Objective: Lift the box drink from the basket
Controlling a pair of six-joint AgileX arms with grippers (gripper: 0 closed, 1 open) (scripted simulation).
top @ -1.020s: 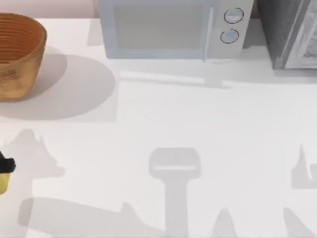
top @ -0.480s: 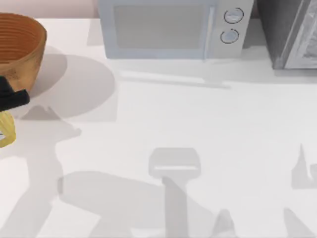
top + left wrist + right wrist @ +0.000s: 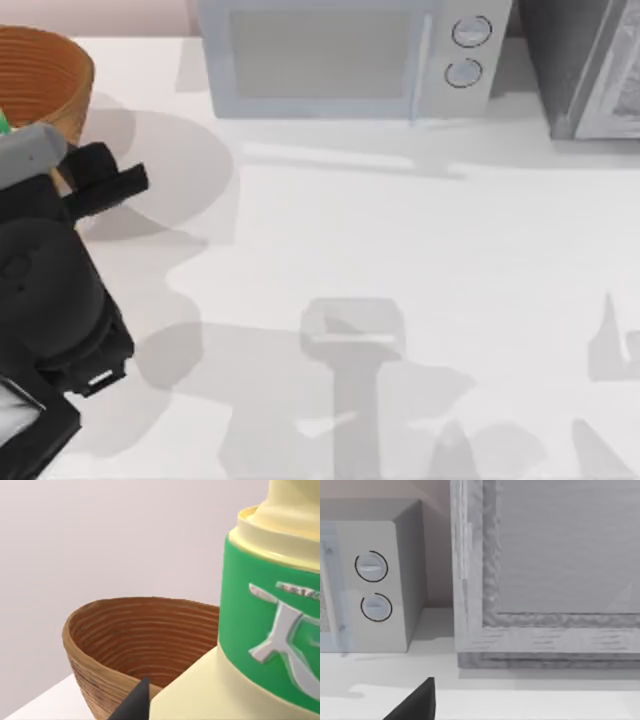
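Top view: the table (image 3: pixel 420 250) runs white and open from its centre out to 3 o'clock and down to 6 o'clock, crossed by shadows. Along the far edge at 12 o'clock stands a grey-white microwave (image 3: pixel 340 60). A grey cabinet (image 3: pixel 585 65) stands beside it at 1 o'clock, apart from it by a narrow gap.

The basket (image 3: pixel 45 70) sits at 10 o'clock, cut by the picture's left edge. The left arm (image 3: pixel 45 290) covers the 8 to 9 o'clock margin and reaches up to the basket's near wall.

Left wrist view: the box drink (image 3: pixel 260 630) hangs close before the camera, green band over a yellow body, with a pale neck above. The left gripper (image 3: pixel 150 707) has its jaws closed on the carton, and one dark finger (image 3: pixel 134 702) lies against the carton's lower corner. The basket is behind and lower. Its ribbed inner wall is visible, but its floor is hidden by the carton. Whether the carton is above the opening or just beside the rim cannot be told.

Right wrist view: the right gripper (image 3: pixel 415 705) is low over the table, facing the gap between the microwave's knobs and the cabinet. Its jaw state cannot be told.
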